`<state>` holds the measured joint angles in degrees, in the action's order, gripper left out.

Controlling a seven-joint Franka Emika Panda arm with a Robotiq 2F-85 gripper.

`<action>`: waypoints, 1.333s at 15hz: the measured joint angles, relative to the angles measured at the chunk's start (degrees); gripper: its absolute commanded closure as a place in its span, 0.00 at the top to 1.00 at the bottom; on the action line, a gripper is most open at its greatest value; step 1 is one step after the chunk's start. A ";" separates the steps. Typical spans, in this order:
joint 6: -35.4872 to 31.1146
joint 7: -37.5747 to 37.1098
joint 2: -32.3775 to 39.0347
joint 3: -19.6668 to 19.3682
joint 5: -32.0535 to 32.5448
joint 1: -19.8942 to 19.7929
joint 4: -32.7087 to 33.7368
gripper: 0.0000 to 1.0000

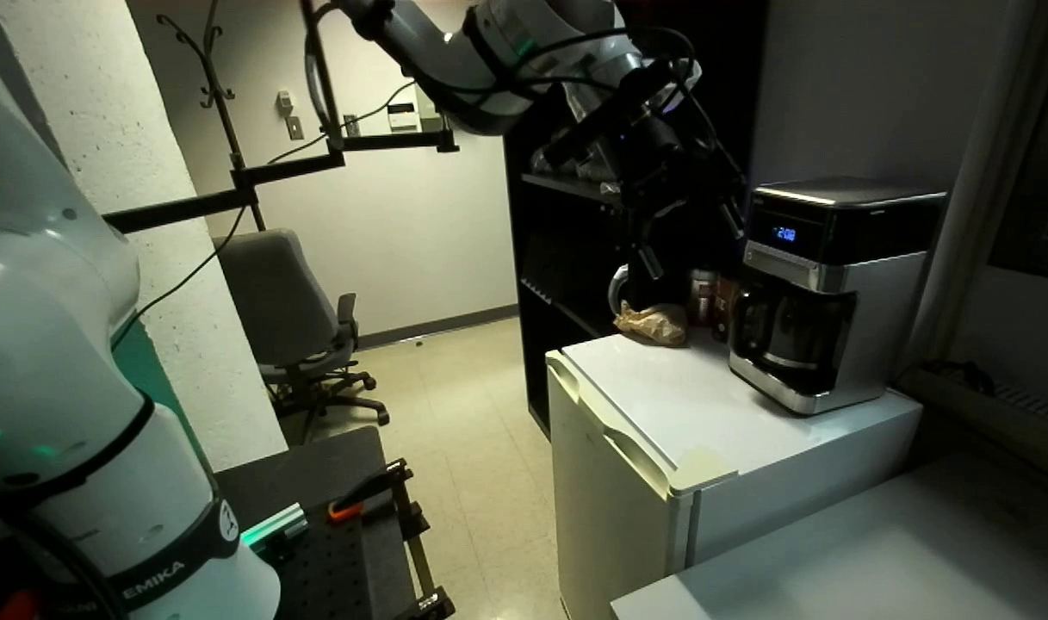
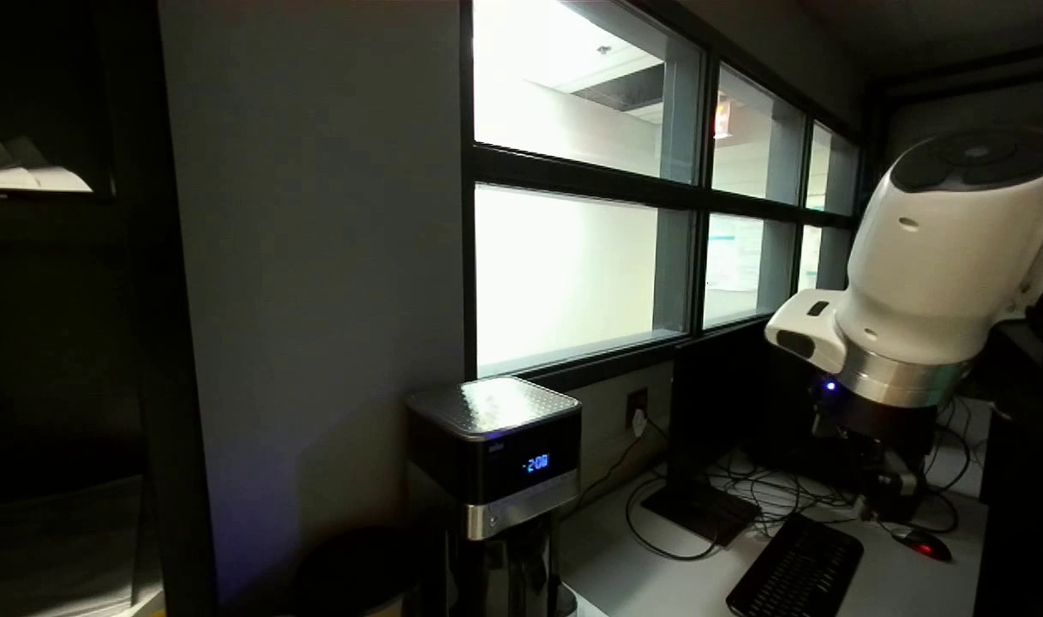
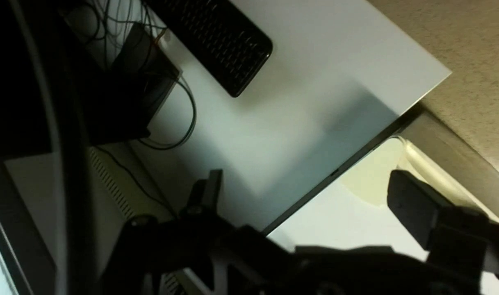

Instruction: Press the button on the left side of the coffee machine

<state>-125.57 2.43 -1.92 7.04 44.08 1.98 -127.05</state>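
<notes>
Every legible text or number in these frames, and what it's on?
"2:08": display of the coffee machine
"EMIKA": robot arm base
Too small, dim or blurred to read: the machine's logo, letters before EMIKA, keyboard legends, red-lit sign and pale sheet behind the windows.

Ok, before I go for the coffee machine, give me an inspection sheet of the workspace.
Surface: white mini fridge top, with a white desk alongside.
Job's things: coffee machine upright on the mini fridge, clock display lit blue, glass carafe in its recess; individual buttons too small to tell apart.
Clutter: crumpled paper bag and can near the coffee machine; keyboard and mouse on the desk.
Pincer: open, nothing seen between its fingers.
Cables: tangled cables on the desk beside the keyboard; black cable looping off the arm.
Surroundings: black shelf unit, office chair, windows above the desk.
</notes>
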 measured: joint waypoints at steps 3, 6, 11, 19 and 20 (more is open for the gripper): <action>-0.24 -3.03 5.34 0.50 7.95 1.95 4.19 1.00; -0.31 -4.94 10.11 0.55 13.67 3.73 8.37 0.75; -2.83 -5.79 17.03 0.55 19.73 5.28 14.63 0.43; -12.53 -5.42 25.99 0.30 23.13 5.47 22.50 0.00; -13.52 -5.31 27.00 0.28 23.14 5.49 23.46 0.00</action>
<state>-139.08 -2.87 25.08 7.32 67.21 7.47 -103.58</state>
